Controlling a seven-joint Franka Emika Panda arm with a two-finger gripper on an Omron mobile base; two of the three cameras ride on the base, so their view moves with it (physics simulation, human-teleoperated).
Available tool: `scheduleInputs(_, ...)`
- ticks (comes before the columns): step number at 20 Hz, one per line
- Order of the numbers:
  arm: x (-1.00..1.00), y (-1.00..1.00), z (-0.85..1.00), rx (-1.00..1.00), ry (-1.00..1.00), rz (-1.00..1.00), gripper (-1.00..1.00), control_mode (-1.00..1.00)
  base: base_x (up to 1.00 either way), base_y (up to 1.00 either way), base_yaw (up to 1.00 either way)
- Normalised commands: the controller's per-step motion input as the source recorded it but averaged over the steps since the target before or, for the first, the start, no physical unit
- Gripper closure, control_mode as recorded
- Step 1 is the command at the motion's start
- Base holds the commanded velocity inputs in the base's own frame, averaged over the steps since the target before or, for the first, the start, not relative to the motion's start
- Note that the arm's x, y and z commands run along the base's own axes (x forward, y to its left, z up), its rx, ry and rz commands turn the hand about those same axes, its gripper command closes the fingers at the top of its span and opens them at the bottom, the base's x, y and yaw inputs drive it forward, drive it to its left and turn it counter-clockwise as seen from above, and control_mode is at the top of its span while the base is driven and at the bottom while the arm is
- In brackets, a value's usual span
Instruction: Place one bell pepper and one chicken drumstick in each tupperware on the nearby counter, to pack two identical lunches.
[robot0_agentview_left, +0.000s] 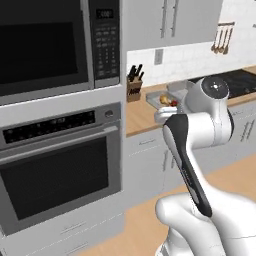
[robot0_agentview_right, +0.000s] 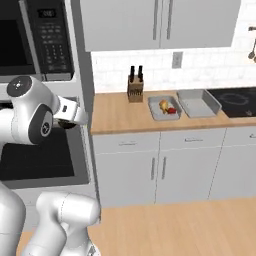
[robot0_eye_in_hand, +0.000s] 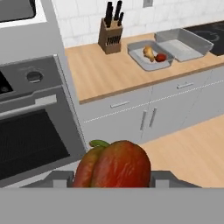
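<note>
Nearest to us in the hand view, a bell pepper (robot0_eye_in_hand: 114, 169) sits clamped between the gripper's (robot0_eye_in_hand: 114, 181) two fingers, its green stem up; we carry it above the floor, well short of the counter (robot0_eye_in_hand: 113, 72); to our left stands the wall oven (robot0_agentview_left: 60, 165) with the microwave (robot0_agentview_left: 55, 42) above it; on the far counter we see two tupperware trays side by side, the left tray (robot0_eye_in_hand: 148, 59) holding a chicken drumstick (robot0_eye_in_hand: 149, 53) and a second red pepper (robot0_eye_in_hand: 161, 57), the right tray (robot0_eye_in_hand: 183, 43) just beside it; a knife block (robot0_eye_in_hand: 110, 37) stands left of them by the wall.
</note>
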Motion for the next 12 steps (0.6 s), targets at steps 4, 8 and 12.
scheduleInputs(4, 0.00, 0.00, 0.00, 0.00, 0.00, 0.00, 1.00, 1.00, 0.69, -1.00, -0.04)
scheduleInputs(8, 0.00, 0.00, 0.00, 0.00, 0.00, 0.00, 1.00, 1.00, 0.86, -1.00, 0.00)
scheduleInputs(12, 0.00, 0.00, 0.00, 0.00, 0.00, 0.00, 1.00, 1.00, 1.00, -1.00, 0.00)
